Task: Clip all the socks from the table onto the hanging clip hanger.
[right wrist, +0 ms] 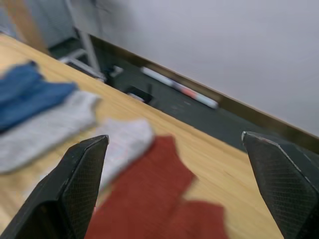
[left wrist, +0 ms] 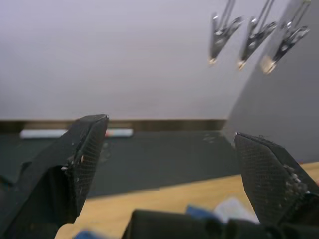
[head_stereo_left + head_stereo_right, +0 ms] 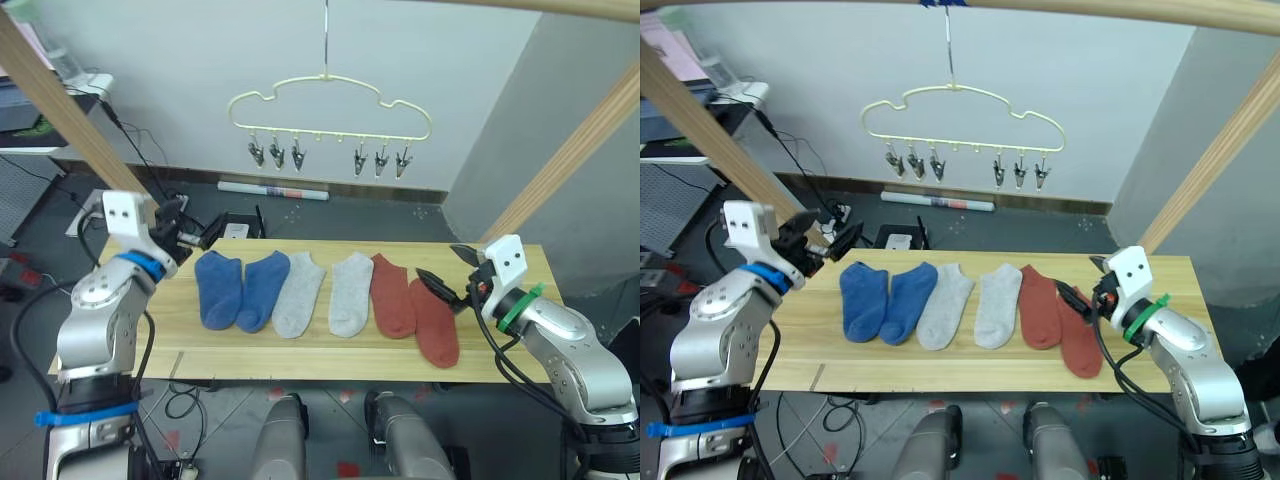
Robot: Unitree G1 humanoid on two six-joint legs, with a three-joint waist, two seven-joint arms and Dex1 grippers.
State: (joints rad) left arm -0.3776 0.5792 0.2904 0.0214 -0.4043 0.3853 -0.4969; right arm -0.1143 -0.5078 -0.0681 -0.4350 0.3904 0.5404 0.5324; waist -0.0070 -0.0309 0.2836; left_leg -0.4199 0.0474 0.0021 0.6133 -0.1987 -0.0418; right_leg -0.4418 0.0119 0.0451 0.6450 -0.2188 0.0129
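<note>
Black fingers spread wide on both arms, nothing between them: left gripper [image 3: 186,228] held at the table's far left corner, right gripper [image 3: 449,274] well above the right end, just beside the outer rust red sock [image 3: 436,322].

Light wooden table [image 3: 330,358] bearing all six socks in a row, toes toward the robot: two blue socks [image 3: 240,289] overlapping at the left, two light grey socks [image 3: 325,293] in the middle, inner rust red sock [image 3: 391,294] partly lying against the outer one.

Seen from the right wrist: red fabric directly ahead of the parted fingers [image 1: 75,191], grey and blue farther along the planks, all blurred.

Seen from the left wrist: three metal clips [image 2: 254,40] hanging against the pale wall, table edge and a scrap of blue below, between the open fingers [image 2: 75,169].

Beyond the table, well above it: cream-yellow clip hanger [image 3: 330,110] on its hook, six clips in two groups of three, every clip bare.

Framing the scene: slanted wooden poles [image 3: 70,120] either side.
</note>
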